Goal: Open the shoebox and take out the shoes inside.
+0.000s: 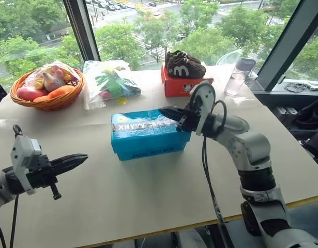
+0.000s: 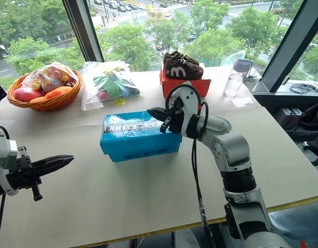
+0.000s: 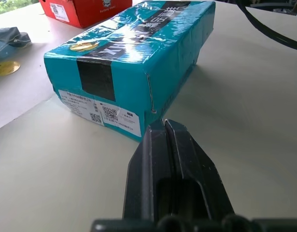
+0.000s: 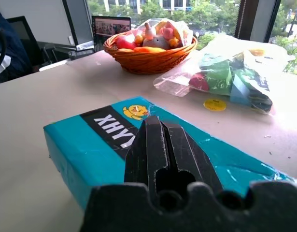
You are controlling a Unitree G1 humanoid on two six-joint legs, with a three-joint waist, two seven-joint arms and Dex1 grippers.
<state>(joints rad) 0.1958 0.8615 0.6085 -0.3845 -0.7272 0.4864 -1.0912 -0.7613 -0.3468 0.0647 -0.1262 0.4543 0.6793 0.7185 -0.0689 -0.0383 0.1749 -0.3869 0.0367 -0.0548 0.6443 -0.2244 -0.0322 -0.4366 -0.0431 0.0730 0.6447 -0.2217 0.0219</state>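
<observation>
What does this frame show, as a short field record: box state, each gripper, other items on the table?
shoebox: blue shoebox lies closed at the table's middle, lid on
shoes: not taken out
right gripper: right gripper shut, empty, over the shoebox's right end
left gripper: left gripper shut, empty, above the table left of the shoebox, apart from it
behind shoebox: brown sneakers on a red box; plastic bag; basket of toys
far right: clear cup

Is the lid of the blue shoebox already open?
No, the shoebox is closed, its lid lying flat, and the shut right gripper hovers over its top.
</observation>
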